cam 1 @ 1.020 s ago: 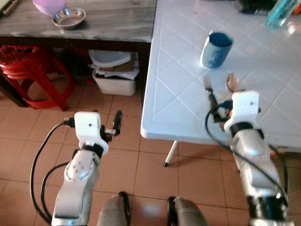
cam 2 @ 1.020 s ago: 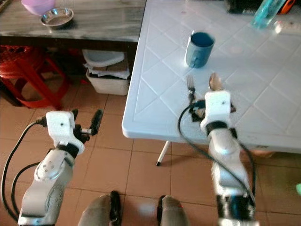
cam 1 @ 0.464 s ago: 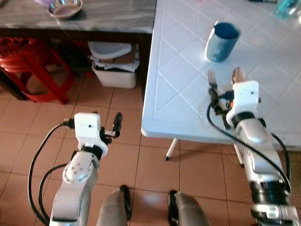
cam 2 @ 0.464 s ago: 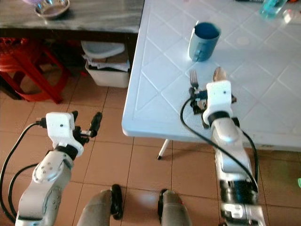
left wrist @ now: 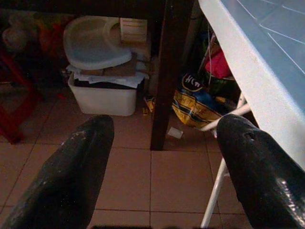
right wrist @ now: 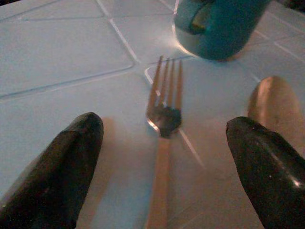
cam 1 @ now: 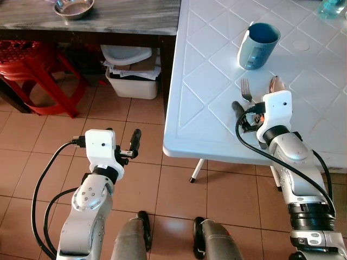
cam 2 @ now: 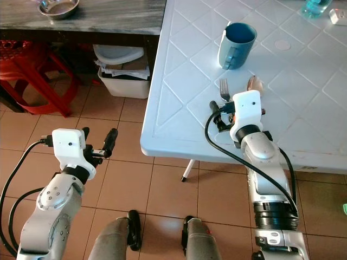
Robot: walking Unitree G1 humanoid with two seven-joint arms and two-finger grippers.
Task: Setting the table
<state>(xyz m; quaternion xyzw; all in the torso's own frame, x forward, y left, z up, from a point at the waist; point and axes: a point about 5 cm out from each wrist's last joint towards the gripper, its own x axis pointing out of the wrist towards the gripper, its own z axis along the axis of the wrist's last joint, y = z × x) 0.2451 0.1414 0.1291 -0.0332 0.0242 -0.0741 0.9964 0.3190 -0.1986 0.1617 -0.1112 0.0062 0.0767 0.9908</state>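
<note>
The fork (right wrist: 162, 143) lies on the white counter (cam 1: 206, 81) beside a spoon (right wrist: 274, 107), just short of the blue mug (cam 1: 258, 45). The right claw (right wrist: 162, 157) straddles the fork, fingers spread and released. The left claw (left wrist: 159, 171) hangs open over the tiled floor (cam 1: 32, 141).

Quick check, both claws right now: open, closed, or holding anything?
Left claw: open, holding nothing, over the floor beside the white table.
Right claw: open, holding nothing, its fingers either side of the fork on the table.
</note>
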